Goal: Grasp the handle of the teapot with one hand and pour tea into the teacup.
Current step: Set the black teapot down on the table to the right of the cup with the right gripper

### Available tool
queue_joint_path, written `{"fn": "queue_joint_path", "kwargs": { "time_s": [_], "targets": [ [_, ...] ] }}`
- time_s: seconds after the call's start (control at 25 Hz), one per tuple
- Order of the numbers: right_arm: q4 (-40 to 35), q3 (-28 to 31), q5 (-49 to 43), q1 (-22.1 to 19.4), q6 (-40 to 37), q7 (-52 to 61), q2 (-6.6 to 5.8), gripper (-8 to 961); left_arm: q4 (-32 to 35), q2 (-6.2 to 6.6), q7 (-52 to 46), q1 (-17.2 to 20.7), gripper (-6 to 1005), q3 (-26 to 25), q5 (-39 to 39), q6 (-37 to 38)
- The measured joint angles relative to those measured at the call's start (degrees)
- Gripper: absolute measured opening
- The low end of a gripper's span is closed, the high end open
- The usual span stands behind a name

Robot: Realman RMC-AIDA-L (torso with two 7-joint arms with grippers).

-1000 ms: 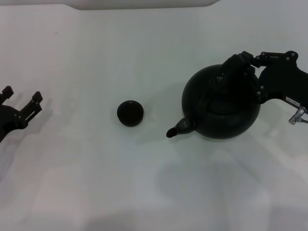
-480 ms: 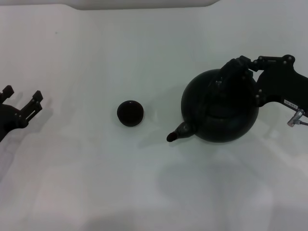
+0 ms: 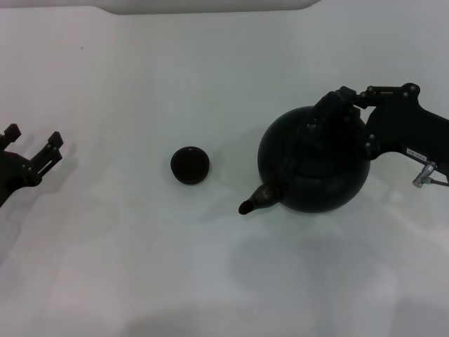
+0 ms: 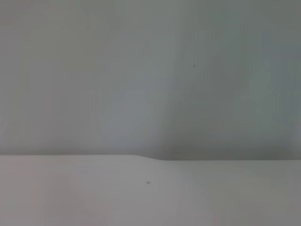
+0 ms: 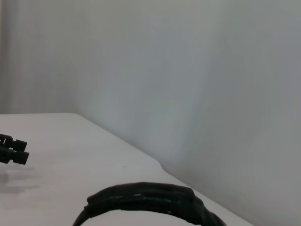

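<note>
The right gripper [image 3: 345, 105] is closed on the handle [image 3: 330, 112] of the teapot [image 3: 312, 161], at the right of the head view. Its spout points lower left, past the front of the teacup [image 3: 189, 166], near the middle and well apart. The left gripper [image 3: 31, 151] waits open at the left edge

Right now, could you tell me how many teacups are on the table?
1. The teacup stands alone on the white table, apart from the teapot, whose spout points past its front. The teapot could hide something behind it.
</note>
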Motion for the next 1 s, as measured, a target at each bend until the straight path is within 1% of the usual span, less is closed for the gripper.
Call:
{"fn": "queue_joint_path", "kwargs": {
  "time_s": [1.0],
  "targets": [
    [1.45,0.59,-0.02,0.55,-1.48,0.49,-0.26,121,0.0,-0.05,-0.02,-0.26,835,0.0,0.19,0.0]
  ]
}}
